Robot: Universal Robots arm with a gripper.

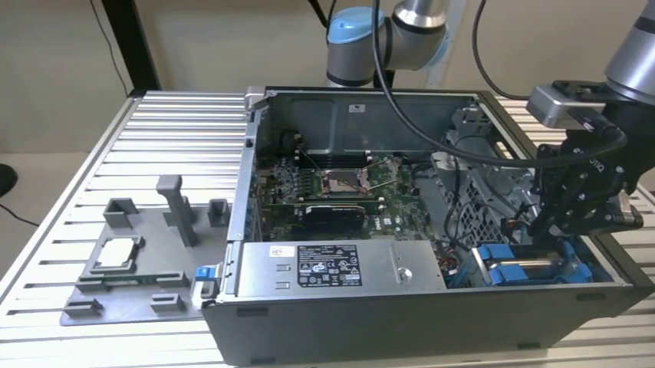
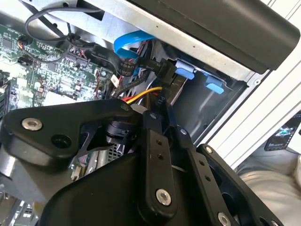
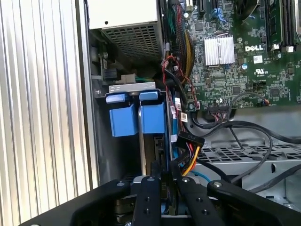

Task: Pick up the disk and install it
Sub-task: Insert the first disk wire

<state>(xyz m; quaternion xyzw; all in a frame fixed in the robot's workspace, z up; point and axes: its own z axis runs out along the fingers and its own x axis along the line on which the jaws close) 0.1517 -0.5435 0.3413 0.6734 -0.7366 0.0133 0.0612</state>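
Where blue brackets show, disk (image 3: pixel 141 117) seated upright

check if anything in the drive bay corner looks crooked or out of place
Nothing stands out. The gripper hangs over the drive bay corner of the open computer case, and the two blue bracket tabs sit side by side and level. The bundled cables beside them look loosely routed, not snagged.
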